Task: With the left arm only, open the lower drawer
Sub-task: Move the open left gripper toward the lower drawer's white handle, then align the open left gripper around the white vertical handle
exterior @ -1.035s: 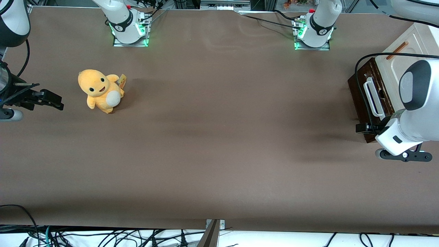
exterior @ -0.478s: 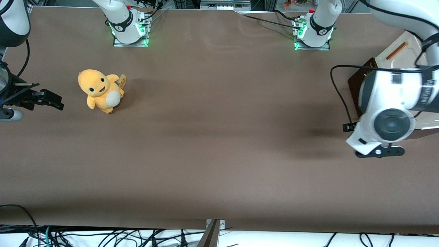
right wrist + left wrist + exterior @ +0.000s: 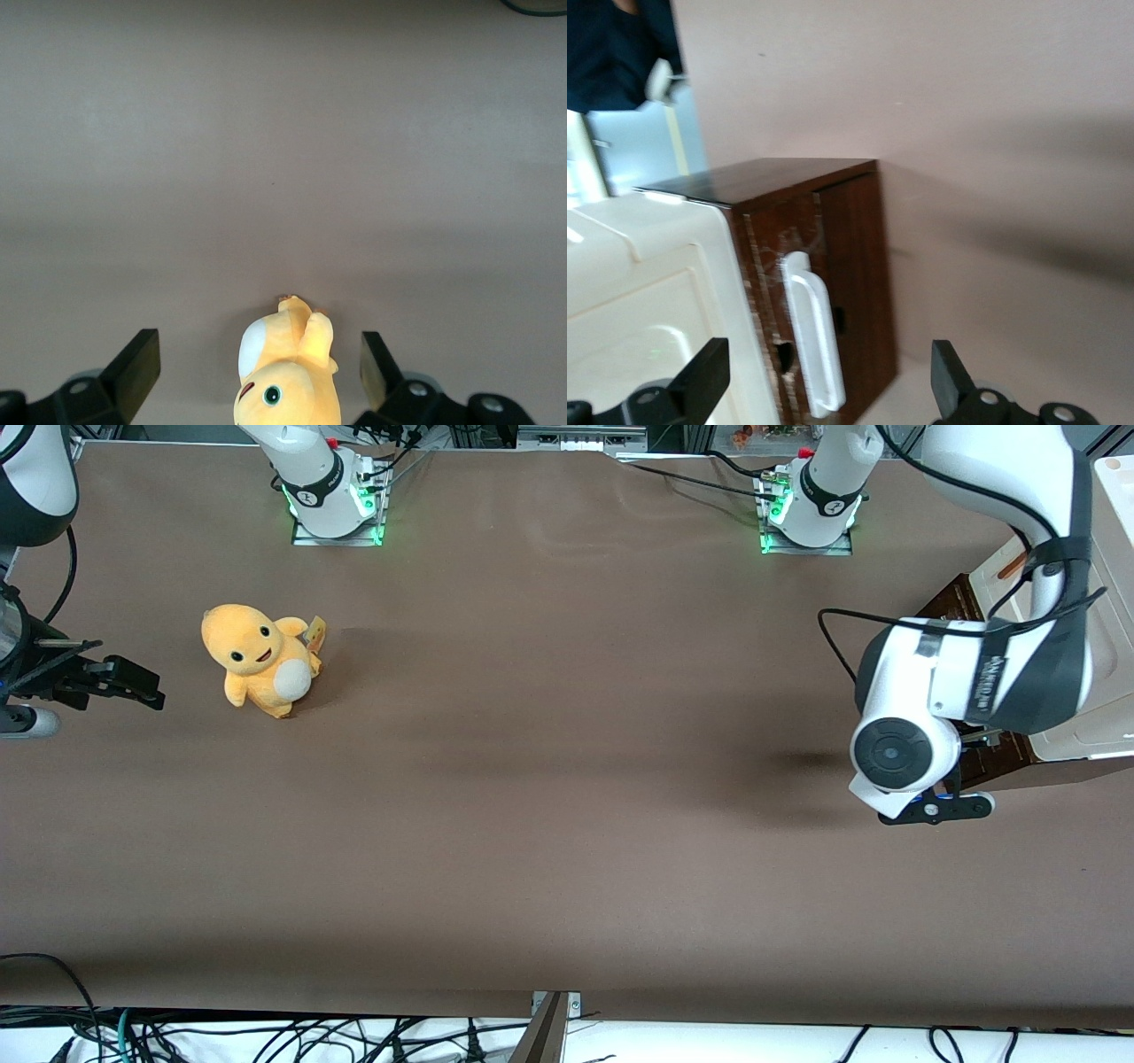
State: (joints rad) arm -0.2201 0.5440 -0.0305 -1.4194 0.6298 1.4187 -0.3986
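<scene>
The lower drawer (image 3: 966, 607) sits at the working arm's end of the tabletop (image 3: 549, 779), under a cream panel (image 3: 1085, 726) w/ a thin orange-brown handle (image 3: 1010, 567). In the front view most of it is hidden by the left arm (image 3: 974, 673); only dark brown bits peek out. The tool (image 3: 935, 808) hangs well above the tabletop, just beside the drawer's front & a bit nearer the camera. A yellow plush toy (image 3: 259, 658) sits well apart, toward the parked arm's end.

Left wrist view: the drawer's front is dark brown wood, shiny, a bit scratched. Its white handle (image 3: 812, 341) is a smooth rounded loop, long & thin. The tool's fingers (image 3: 700, 376) are wide apart, & the handle shows between them. The handle looks straight ahead of the tool, not touched yet. Its long side runs upright in the gap, so I think the fingers can close on it without the tool turning.

Right wrist view: just the soft toy on bare tabletop.
</scene>
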